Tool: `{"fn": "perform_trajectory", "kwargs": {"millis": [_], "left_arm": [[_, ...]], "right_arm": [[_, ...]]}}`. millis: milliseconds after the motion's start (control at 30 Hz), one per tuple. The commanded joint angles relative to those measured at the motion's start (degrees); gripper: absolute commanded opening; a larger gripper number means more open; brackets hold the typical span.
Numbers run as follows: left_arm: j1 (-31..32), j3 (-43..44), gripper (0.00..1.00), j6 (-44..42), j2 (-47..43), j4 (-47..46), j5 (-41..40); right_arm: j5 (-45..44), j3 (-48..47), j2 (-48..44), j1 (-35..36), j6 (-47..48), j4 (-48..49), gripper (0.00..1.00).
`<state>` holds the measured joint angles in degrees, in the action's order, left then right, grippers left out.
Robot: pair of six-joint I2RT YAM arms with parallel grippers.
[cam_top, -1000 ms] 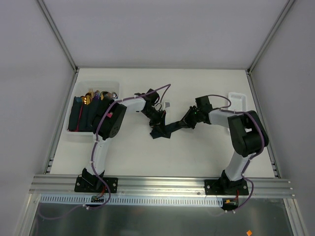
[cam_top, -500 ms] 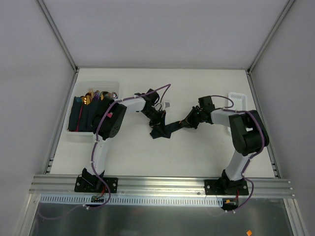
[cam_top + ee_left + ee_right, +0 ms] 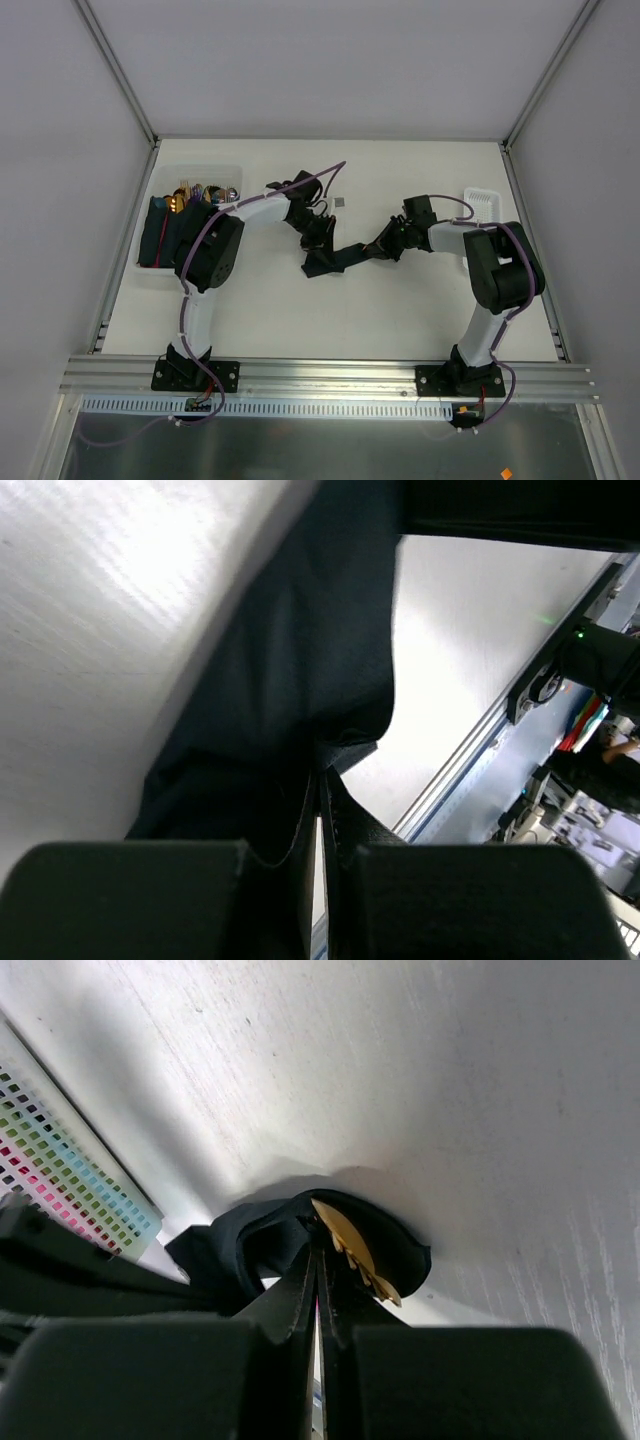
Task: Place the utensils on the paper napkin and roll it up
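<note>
**Roll nearly made, pinched at both ends**

We see the paper napkin [image 3: 335, 261] already wound into a dark bundle in the middle of the table [image 3: 400, 310]. The gold head of one of the utensils [image 3: 352, 1245] peeks from its right end, so we judge the loading done. Our left gripper [image 3: 318, 243] is clamped on one end of the napkin and our right gripper [image 3: 379, 249] on the other. What seems left is tightening the roll and letting go.
</note>
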<state>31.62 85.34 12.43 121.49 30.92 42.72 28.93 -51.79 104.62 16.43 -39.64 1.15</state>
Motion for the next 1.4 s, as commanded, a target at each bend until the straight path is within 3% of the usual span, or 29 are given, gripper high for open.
{"fn": "perform_trajectory", "kwargs": {"millis": [0,400,900,1100,1367], "left_arm": [[2.04,-0.96,0.0,-1.27,-6.35,1.25,-0.89],[4.68,-7.11,0.0,0.58,-0.83,-0.42,1.57],[5.47,-6.16,0.0,3.3,8.23,-2.26,-0.35],[5.39,-6.59,0.0,3.92,8.24,-2.26,-2.02],[5.47,-6.42,0.0,3.4,8.5,-1.48,-5.71]], "right_arm": [[-8.27,1.69,2.78,-0.69,1.14,-4.57,0.0],[-9.85,2.31,2.08,-1.13,0.53,-5.72,0.0],[-7.31,1.87,-0.38,-1.13,1.49,-6.68,0.0],[-6.34,0.9,-5.29,-1.31,3.77,-10.63,0.12],[-6.25,0.55,-11.97,-1.4,5.97,-13.98,0.13]]}}
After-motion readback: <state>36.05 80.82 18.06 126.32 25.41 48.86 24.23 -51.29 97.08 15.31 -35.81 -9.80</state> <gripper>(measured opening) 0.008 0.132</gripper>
